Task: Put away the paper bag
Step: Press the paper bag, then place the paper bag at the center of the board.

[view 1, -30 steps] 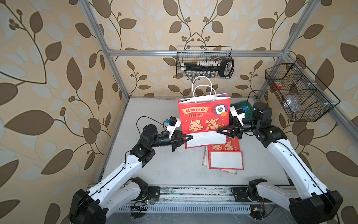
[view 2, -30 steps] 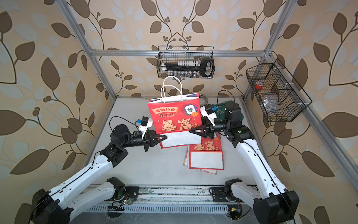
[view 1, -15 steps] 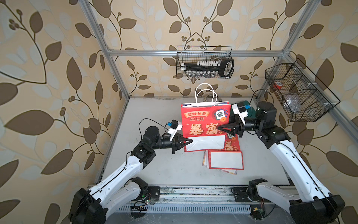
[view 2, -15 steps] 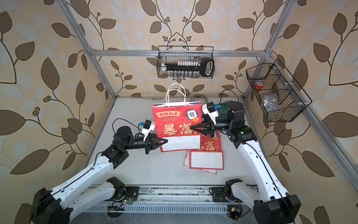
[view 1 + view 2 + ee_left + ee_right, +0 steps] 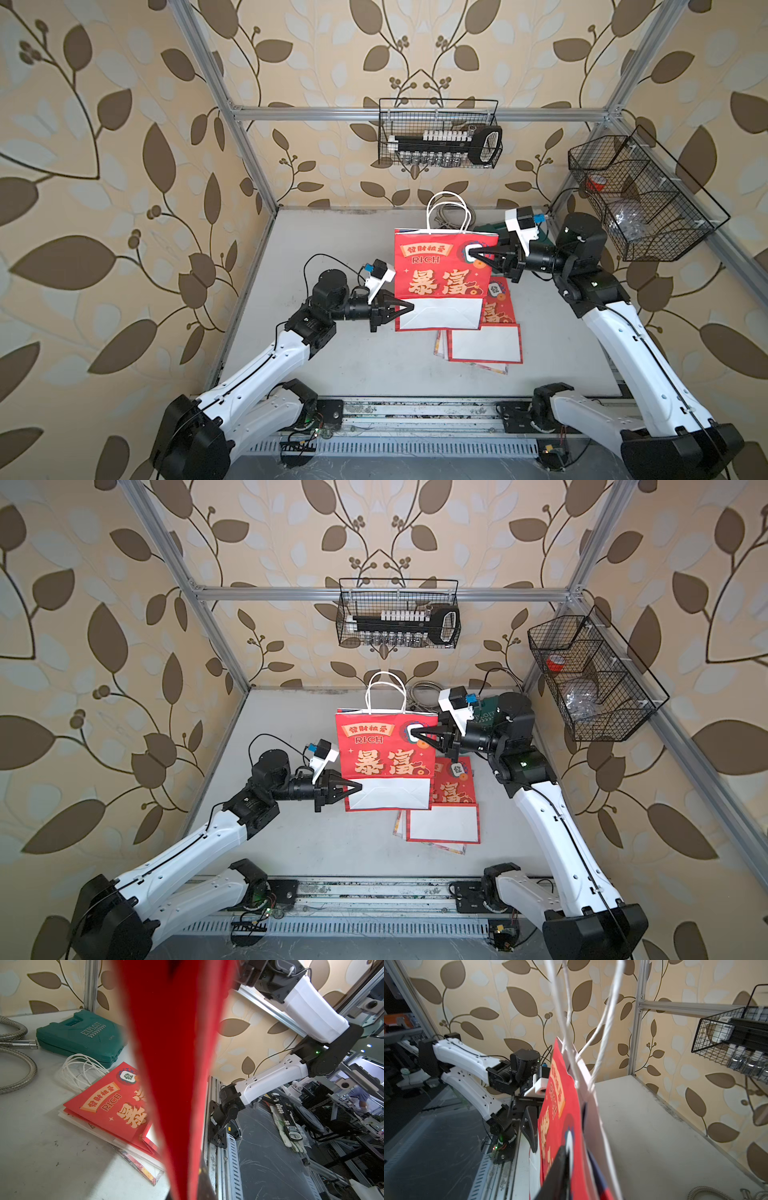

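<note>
A red paper bag (image 5: 440, 270) with gold lettering, a white folded base and white rope handles hangs flattened and upright above the table in both top views (image 5: 382, 750). My left gripper (image 5: 409, 308) is shut on its lower left edge, also in a top view (image 5: 357, 788). My right gripper (image 5: 473, 254) is shut on its upper right edge, by the white tile emblem (image 5: 415, 734). The left wrist view shows the bag (image 5: 176, 1043) edge-on, running into the jaws. In the right wrist view, the bag (image 5: 560, 1126) is pinched by a dark finger (image 5: 558, 1169).
A stack of flat red bags (image 5: 486, 345) lies on the table under and to the right of the held bag. A green tool case (image 5: 81, 1036) and a metal hose (image 5: 18, 1043) lie at the back. Wire baskets hang on the back wall (image 5: 440, 137) and right wall (image 5: 640, 199).
The bag has sunk a little and shifted right. My right gripper moved from the bag's lower right edge up to its upper right edge and closed on it. My left gripper followed, still gripping.
</note>
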